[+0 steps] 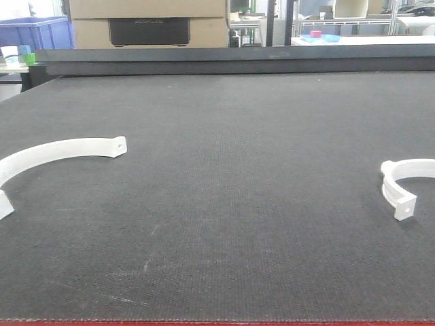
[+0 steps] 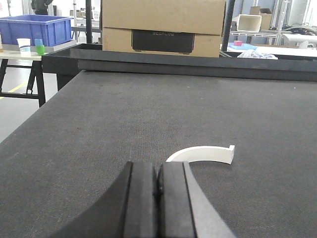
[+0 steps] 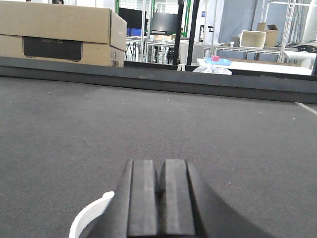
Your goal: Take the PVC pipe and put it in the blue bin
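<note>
Blue bin (image 2: 34,29) sat off the bench (image 1: 224,204), at 11 o'clock past its far left corner, on a separate side table, well apart from both pipe pieces. A white cup (image 2: 23,44) and a green cup (image 2: 40,49) stood just in front of the bin on that table. Left PVC arc (image 1: 61,151) lay flat on the bench mat at 9 o'clock in the front view, open side toward the near edge, with its left bend running out of frame. Left claw (image 2: 158,171) was low over the mat with its pads pressed together and nothing between them. In the left wrist view the arc was at 1 o'clock from the tips, near but not touching. A cardboard box (image 1: 149,20) with a dark panel stood at 12 o'clock beyond the bench's raised far rim. Right claw (image 3: 159,171) was also pressed together and held nothing. Right PVC clamp piece (image 1: 408,185) lay at 3 o'clock in the front view, cut off by the frame edge. In the right wrist view it showed at 7 o'clock beside the claw, partly hidden behind it, so I could not tell whether they touched. Neither claw showed in the front view.
</note>
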You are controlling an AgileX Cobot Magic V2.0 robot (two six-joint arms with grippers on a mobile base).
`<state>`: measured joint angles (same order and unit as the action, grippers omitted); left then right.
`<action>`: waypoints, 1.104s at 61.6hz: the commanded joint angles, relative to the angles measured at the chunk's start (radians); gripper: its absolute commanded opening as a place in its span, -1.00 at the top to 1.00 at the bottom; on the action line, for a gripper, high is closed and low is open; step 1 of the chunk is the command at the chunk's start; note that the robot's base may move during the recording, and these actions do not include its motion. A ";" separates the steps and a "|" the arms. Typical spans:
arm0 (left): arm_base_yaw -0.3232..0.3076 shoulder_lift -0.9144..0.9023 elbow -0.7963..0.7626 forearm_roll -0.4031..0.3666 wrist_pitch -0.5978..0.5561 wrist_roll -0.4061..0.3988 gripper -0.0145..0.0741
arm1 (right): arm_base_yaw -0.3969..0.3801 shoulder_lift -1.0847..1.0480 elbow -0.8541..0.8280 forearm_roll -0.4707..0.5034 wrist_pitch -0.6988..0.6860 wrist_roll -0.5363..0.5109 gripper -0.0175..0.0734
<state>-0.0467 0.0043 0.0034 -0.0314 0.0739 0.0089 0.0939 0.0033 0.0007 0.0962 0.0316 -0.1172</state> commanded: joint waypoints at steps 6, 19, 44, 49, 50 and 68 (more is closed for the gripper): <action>0.004 -0.004 -0.003 0.002 -0.015 -0.001 0.92 | -0.005 -0.003 -0.001 0.001 -0.018 -0.003 0.99; 0.004 -0.004 -0.003 0.002 -0.015 -0.001 0.92 | -0.005 -0.003 -0.001 0.001 -0.018 -0.003 0.99; 0.004 -0.004 -0.003 0.002 -0.017 -0.001 0.92 | -0.005 -0.003 -0.001 0.001 -0.018 -0.003 0.99; 0.004 -0.004 -0.003 0.002 -0.023 -0.001 0.92 | -0.005 -0.003 -0.001 0.001 -0.018 -0.003 0.99; 0.004 -0.004 -0.003 0.002 -0.026 -0.001 0.92 | -0.005 -0.003 -0.001 0.001 -0.018 -0.003 0.99; 0.004 -0.004 -0.003 0.003 -0.136 -0.001 0.92 | -0.005 -0.003 -0.001 0.000 0.010 -0.003 0.99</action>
<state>-0.0467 0.0043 0.0034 -0.0314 0.0000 0.0089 0.0939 0.0033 0.0007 0.0962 0.0491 -0.1172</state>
